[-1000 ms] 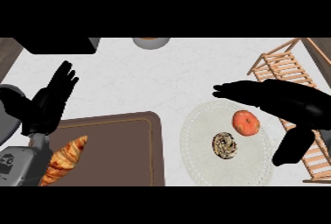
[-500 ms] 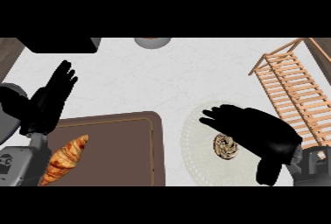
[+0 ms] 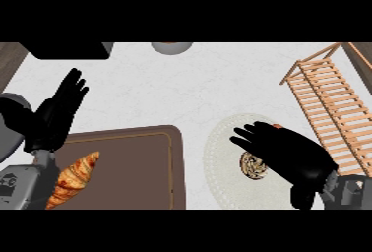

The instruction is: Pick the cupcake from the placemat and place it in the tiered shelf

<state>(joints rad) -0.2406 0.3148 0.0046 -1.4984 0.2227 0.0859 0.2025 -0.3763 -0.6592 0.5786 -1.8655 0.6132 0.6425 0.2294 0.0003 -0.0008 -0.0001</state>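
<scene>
Desk (image 3: 145, 93): white, marbled, seen from steeply above; open room across the middle and toward the far edge.
Placemat (image 3: 222, 162): round, pale, lacy, toward the near right corner; carries the dark patterned round cupcake (image 3: 252, 165) and an orange fruit.
Right hand (image 3: 291, 155): black, spread over the fruit, fingers extended and only slightly bent, curled round nothing; contact with the cupcake impossible to tell.
Cupcake: near the placemat's middle, showing beside the right hand's fingers; only an orange sliver of the fruit showing past the hand.
Tiered shelf (image 3: 327, 98): slatted wood, along the right edge, just beside the placemat.
Tray (image 3: 138, 162): brown, near left corner; holds a croissant (image 3: 73, 179) at its left side.
Left hand (image 3: 54, 115): by the left edge, fingers straight and up, holding nothing.
Far edge: grey bowl (image 3: 172, 47) at the middle, black block (image 3: 69, 49) toward the far left corner.
</scene>
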